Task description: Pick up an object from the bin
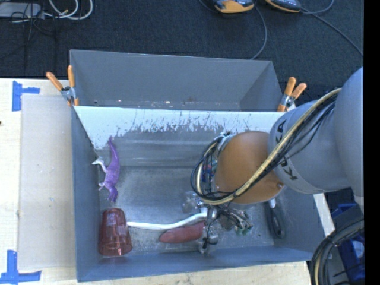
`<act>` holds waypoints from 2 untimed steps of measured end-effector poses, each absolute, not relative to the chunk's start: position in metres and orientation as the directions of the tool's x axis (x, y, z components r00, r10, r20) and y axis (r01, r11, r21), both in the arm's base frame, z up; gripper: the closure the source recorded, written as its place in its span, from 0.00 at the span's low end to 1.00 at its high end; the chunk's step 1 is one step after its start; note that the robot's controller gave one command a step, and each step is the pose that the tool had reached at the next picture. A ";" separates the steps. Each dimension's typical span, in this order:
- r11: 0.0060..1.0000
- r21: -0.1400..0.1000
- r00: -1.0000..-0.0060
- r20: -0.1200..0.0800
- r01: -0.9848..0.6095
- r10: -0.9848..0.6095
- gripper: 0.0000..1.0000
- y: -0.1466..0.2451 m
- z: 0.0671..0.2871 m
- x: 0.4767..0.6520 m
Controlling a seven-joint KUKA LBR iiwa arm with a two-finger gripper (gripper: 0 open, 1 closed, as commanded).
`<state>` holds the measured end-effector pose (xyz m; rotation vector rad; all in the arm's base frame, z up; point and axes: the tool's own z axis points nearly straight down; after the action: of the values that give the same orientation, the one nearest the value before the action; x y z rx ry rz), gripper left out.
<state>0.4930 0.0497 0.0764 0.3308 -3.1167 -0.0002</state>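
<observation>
My gripper [206,236] is low in the bin near the front wall, right of the middle. Its tip stands at the right end of a reddish-brown oblong thing [180,235] that lies flat along the front wall. A thin white curved strip [157,224] runs from the gripper leftwards, just behind the oblong thing. A small green and grey thing [241,227] lies right beside the gripper, partly under the arm's wrist.
A clear red cup [114,232] lies on its side in the front left corner. A purple toy dinosaur [111,170] lies along the left wall. A black slim thing [274,223] rests by the right wall. The arm's orange cover and cables hang over the bin's right middle.
</observation>
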 end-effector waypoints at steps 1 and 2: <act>0.971 0.001 -0.971 0.005 -0.238 -0.238 1.00 0.049 0.049 0.496; 0.970 0.001 -0.970 0.005 -0.243 -0.243 1.00 0.049 0.051 0.497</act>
<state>0.4966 0.0490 0.0505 0.3837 -3.1134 -0.0005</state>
